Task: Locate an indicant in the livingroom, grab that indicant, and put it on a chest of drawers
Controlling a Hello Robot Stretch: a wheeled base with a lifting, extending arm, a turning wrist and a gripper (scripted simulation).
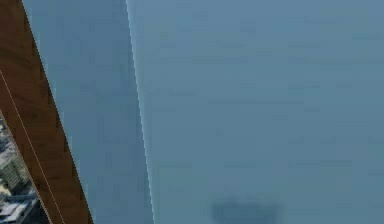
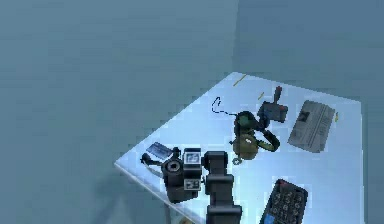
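Forward view first: I'm parked right up against a pale blue wall [image 1: 250,100], with an upright corner line left of the middle. A brown wooden strip [image 1: 25,100] slants down the left edge. Past it, in the bottom left corner, there's some grey jumble I can't make out.

Arm side view has more going on. A pale table [image 2: 340,160] sits in the corner of the blue walls [image 2: 100,70], and my arm [image 2: 222,195] comes up from the bottom edge over the table's near end. My gripper [image 2: 176,170] is at the near left corner of the tabletop, next to the two white marker squares [image 2: 190,157]. Fingers spread or pressed together? Honestly can't tell from this. With stuff lying right by it, I can't tell if I've got anything in it either.

Just left of the gripper lies a small flat card-like thing [image 2: 155,152], very near; touching or not, no idea. Mid-table there's a round green-yellow thing with a dark band [image 2: 250,140]. Beyond that sits a dark boxy thing with a stick [image 2: 272,108], and to its right a grey flat slab [image 2: 308,125]. A thin dark cord [image 2: 218,103] lies near the far left edge. Right of my arm is a dark flat handset-like thing [image 2: 285,200].

As for the indicant, I can't say which of these blobs it is. All the candidates are on this table.
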